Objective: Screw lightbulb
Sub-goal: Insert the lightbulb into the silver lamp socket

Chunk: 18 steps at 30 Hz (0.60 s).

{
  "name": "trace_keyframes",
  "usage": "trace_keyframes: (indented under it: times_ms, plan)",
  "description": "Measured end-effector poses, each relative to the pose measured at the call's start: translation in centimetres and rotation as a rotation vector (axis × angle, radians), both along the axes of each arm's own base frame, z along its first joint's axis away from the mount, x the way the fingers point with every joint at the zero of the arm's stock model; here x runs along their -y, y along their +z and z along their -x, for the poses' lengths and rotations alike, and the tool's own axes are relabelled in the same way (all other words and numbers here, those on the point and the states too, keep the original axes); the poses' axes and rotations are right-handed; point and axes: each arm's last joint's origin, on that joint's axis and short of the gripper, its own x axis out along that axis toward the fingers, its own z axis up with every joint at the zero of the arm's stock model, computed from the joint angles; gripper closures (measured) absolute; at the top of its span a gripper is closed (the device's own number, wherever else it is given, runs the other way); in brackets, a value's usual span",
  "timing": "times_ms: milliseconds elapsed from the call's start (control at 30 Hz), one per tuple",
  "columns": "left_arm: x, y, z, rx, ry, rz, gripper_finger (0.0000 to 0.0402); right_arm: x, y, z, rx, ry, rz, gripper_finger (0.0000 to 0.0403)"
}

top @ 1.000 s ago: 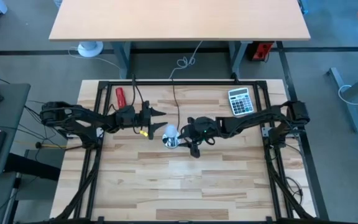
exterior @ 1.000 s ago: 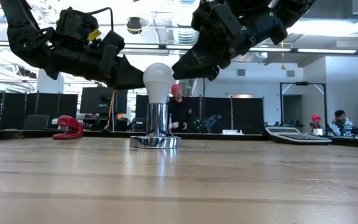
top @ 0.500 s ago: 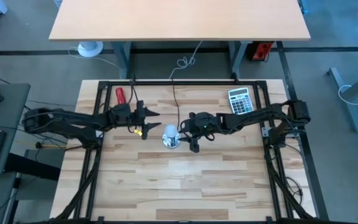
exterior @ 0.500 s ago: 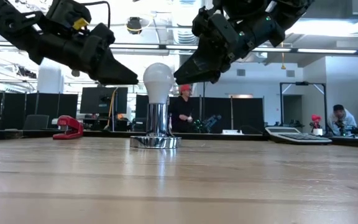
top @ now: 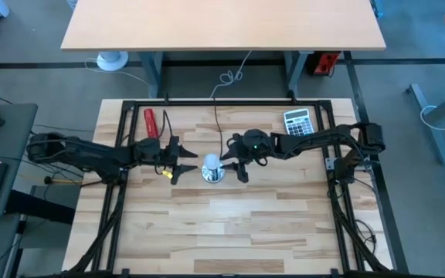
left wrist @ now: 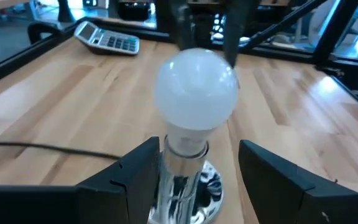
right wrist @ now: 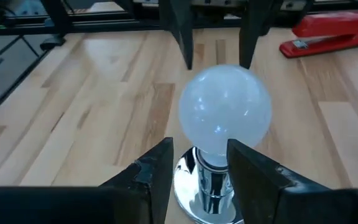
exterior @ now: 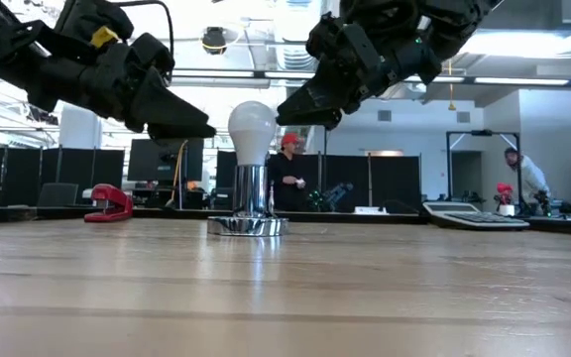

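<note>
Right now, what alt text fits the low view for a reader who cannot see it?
A white lightbulb stands upright in a shiny metal socket on a wooden table, with the open left end effector and right end effector flanking it, neither touching.

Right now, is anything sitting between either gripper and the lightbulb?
Nothing visible. The lightbulb stands upright in the metal socket at mid-table. The left gripper and right gripper flank it, both open and apart from it, with only bare air between. The stapler and calculator lie well off.
</note>
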Motion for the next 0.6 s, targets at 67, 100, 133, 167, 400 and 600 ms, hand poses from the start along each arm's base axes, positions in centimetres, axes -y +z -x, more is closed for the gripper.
trace_keyframes:
  times_ms: [67, 100, 133, 167, 400, 600]
  plan:
    - [0.1, -0.3, -0.4, 0.011, -0.007, -0.001, 0.0194, 0.7, 0.0, 0.1, 0.003, 0.001, 0.002, 0.0252]
    - [0.1, -0.5, -0.7, 0.018, -0.006, -0.002, 0.0194, 1.0, 0.0, 0.1, 0.002, -0.006, 0.003, 0.0255]
    - [0.1, -0.7, -0.9, 0.023, -0.002, -0.002, 0.0194, 1.4, 0.0, 0.2, 0.004, -0.013, 0.007, 0.0258]
    - [0.0, -0.9, -1.0, 0.027, 0.010, -0.001, 0.0194, 1.6, 0.0, 0.2, 0.004, -0.018, 0.013, 0.0261]
    - [-0.3, -1.5, -2.0, 0.098, 0.044, -0.013, 0.0194, 3.0, 0.2, 0.4, 0.033, -0.003, 0.014, 0.0274]
    - [-0.9, -1.1, -2.4, 0.121, 0.072, -0.022, 0.0194, 2.8, 0.6, 0.2, 0.073, 0.014, 0.017, 0.0285]
